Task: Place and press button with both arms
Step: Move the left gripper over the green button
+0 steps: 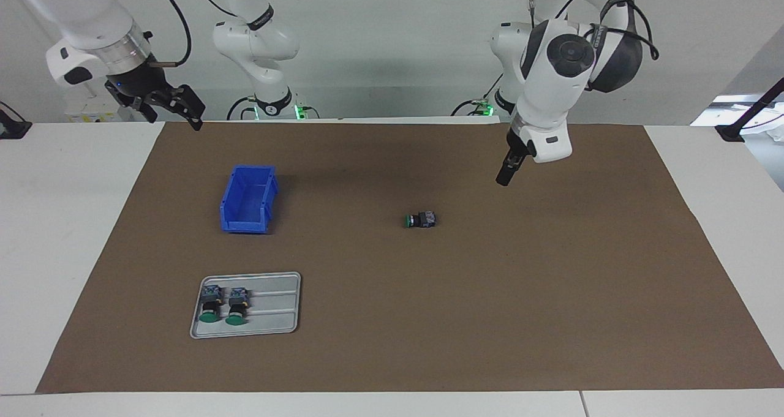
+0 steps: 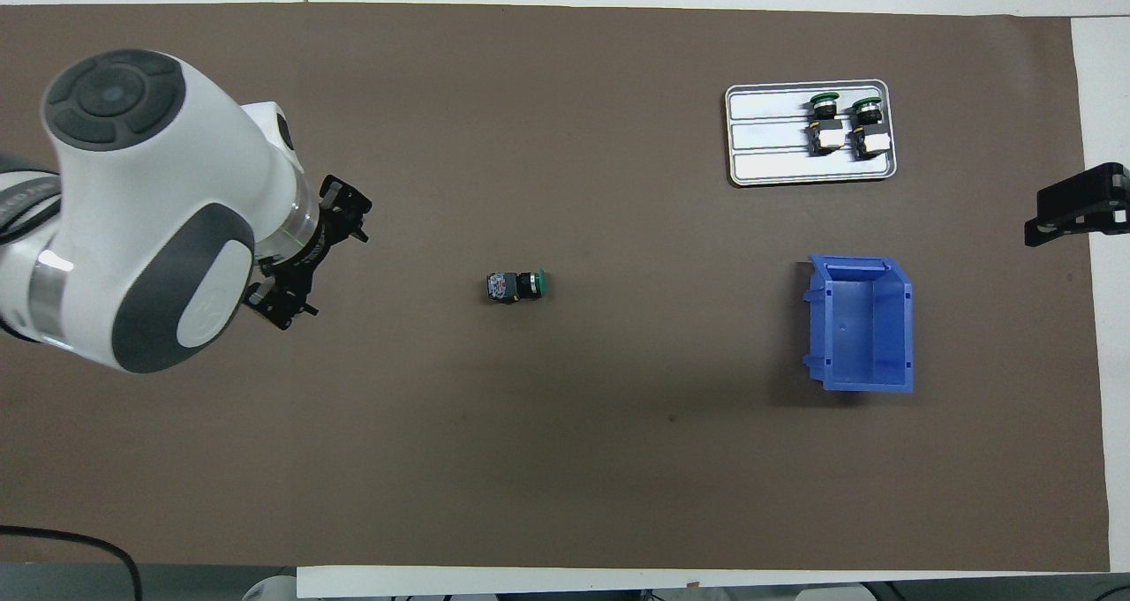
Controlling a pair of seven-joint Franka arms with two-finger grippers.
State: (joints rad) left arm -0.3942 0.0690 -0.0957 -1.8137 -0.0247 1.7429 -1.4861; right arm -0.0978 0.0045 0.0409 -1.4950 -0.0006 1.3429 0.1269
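Between the two grippers, on the brown mat (image 1: pixel 429 319), the button (image 1: pixel 420 220) lies on its side. Overhead, the left gripper (image 2: pixel 309 252) shows spread, empty fingers; the facing view gives it edge-on. The right gripper (image 1: pixel 174 108), also open and empty, hangs over the table's end.

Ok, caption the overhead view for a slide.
Lone button lies mid-mat; two more sit in the tray near the blue bin.
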